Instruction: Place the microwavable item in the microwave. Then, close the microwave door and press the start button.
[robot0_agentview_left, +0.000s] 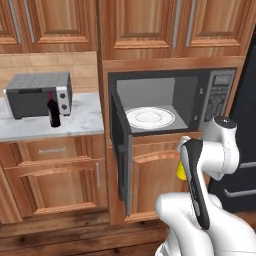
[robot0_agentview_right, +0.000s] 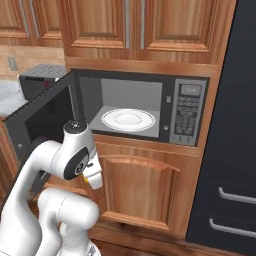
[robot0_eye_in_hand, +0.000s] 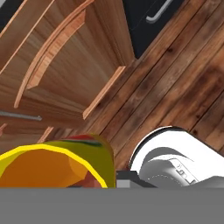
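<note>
Mug (robot0_eye_in_hand: 52, 164) rim close in hand view

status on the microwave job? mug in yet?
Not yet. Done: the yellow mug is off the counter and sits right at the gripper in the hand view, below the microwave. In hand: carrying it up to the white plate. Left: set it inside, shut the microwave door, which stands open, then press start on the keypad.

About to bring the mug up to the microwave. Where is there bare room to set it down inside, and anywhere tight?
The microwave cavity holds a bare white plate, with a strip of floor in front of it. The door is swung wide open on the left. The counter is crowded by the toaster oven and bottle. The mug sits low in the claw.
</note>
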